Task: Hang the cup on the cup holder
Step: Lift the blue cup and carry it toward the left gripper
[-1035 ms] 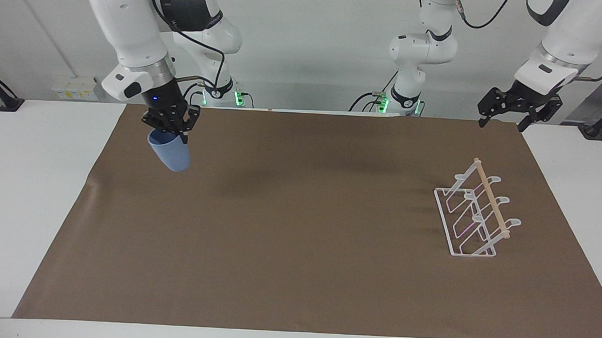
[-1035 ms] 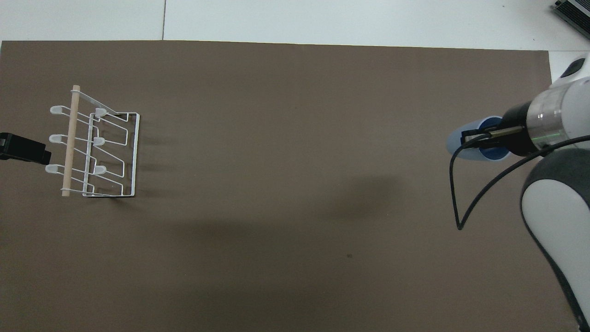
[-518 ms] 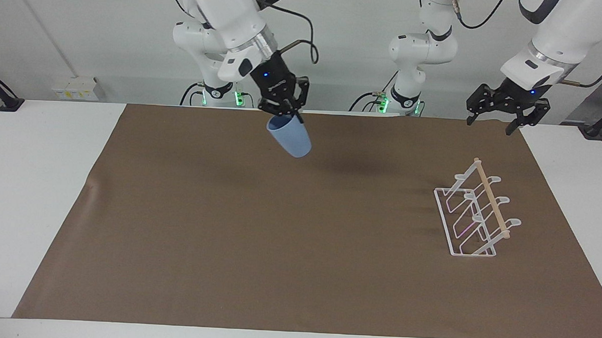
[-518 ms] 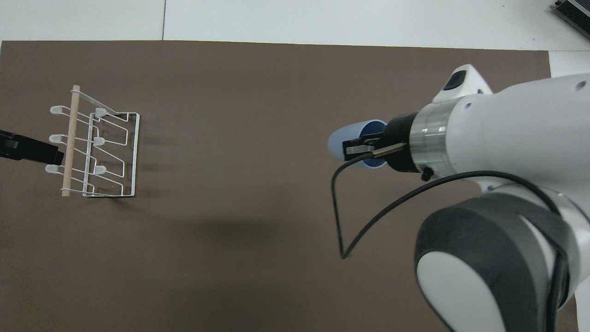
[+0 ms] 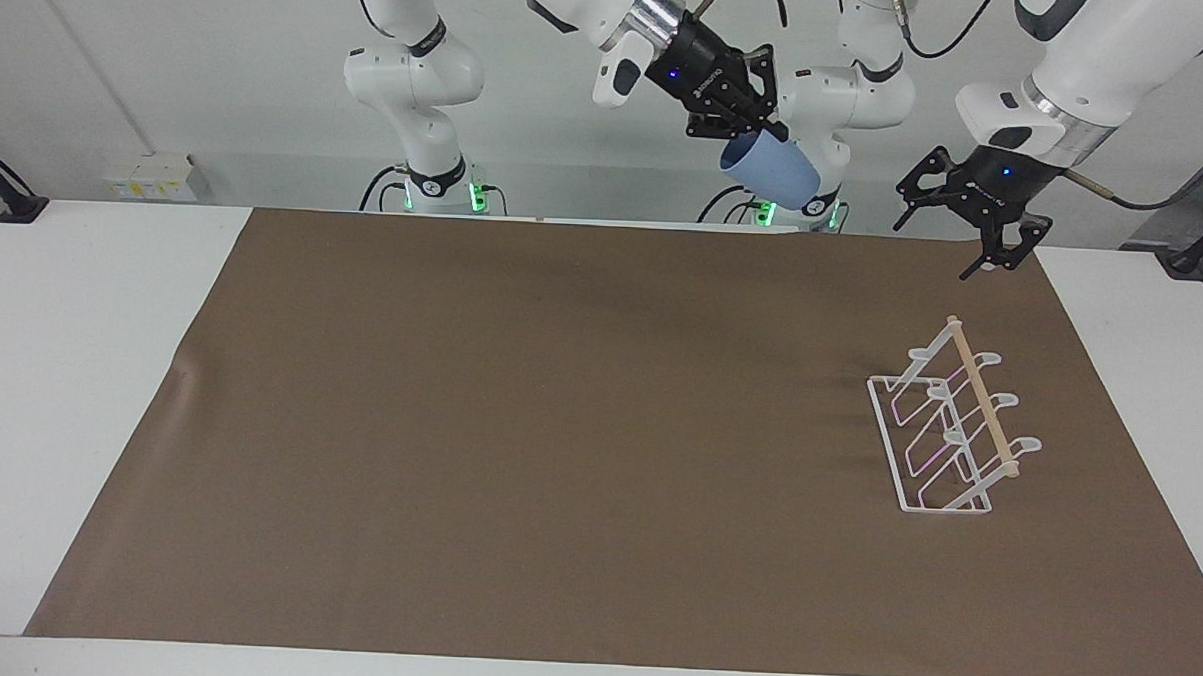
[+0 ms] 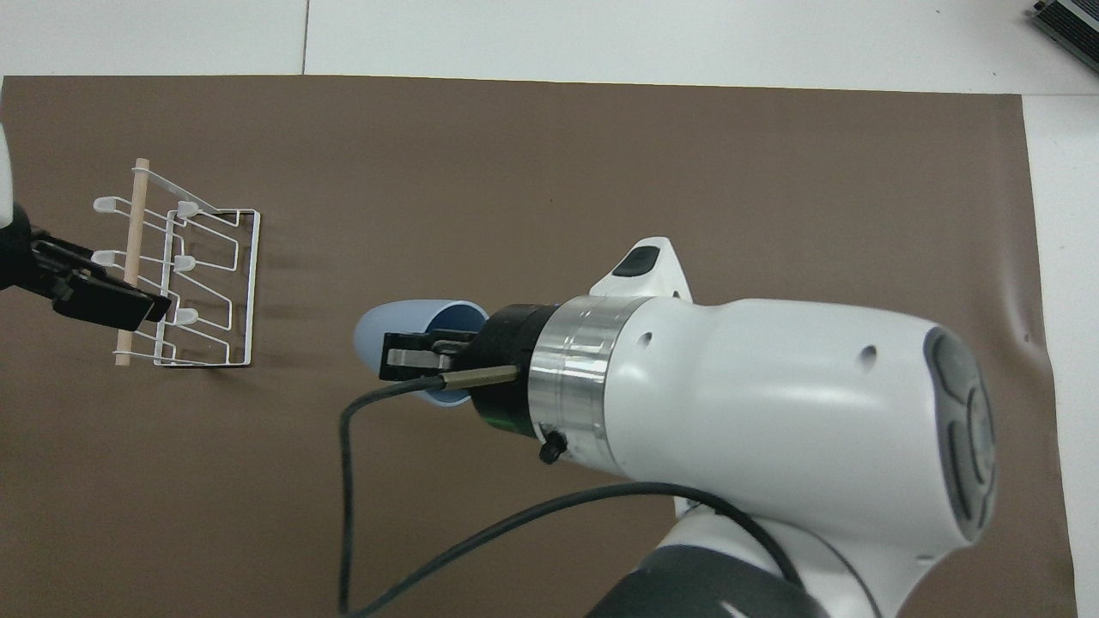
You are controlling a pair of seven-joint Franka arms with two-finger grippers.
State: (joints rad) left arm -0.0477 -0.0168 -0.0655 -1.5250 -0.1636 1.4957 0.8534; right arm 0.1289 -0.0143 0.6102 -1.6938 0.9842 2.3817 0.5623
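Just one cup (image 5: pixel 770 171), one cup holder (image 5: pixel 949 425)

From my station, the overhead view cuts the left gripper (image 6: pixel 112 300) off at the frame's edge; its dark fingers show, and they cover part of the cup holder (image 6: pixel 215 283) and its wooden rod (image 6: pixel 135 223). The right arm's white housing fills the lower part of that view and hides the brown mat (image 6: pixel 549 154) beneath it. The right gripper (image 6: pixel 416 356) covers part of the cup (image 6: pixel 386 322) rim. In the facing view both arms' upper links run out of frame.
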